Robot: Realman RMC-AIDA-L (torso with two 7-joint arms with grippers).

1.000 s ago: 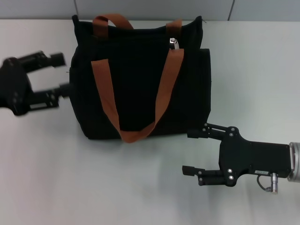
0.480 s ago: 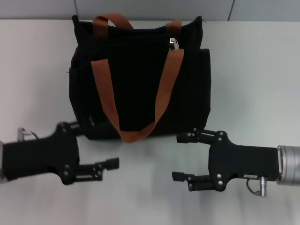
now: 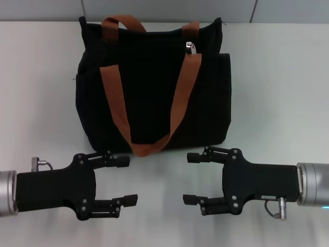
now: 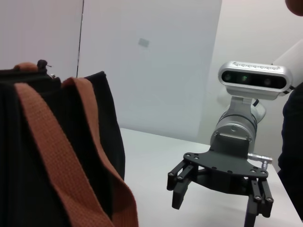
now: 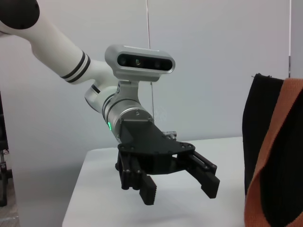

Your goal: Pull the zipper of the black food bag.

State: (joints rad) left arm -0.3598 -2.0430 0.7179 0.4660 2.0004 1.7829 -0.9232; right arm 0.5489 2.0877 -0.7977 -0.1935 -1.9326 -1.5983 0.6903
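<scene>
Black food bag [image 3: 154,87]: set on the white tabletop [image 3: 277,92], beyond both sets of jaws, touched by neither. One orange-brown handle is laid across its near face.

Zipper [image 3: 190,47]: silver pull tab seen at the bag's top edge, well apart from both grippers, nearer the right one.

Left gripper [image 3: 125,180]: held low over the tabletop just before the bag, jaws apart, nothing between them.

Right gripper [image 3: 192,178]: held facing the left one, jaws apart, nothing between them.
</scene>
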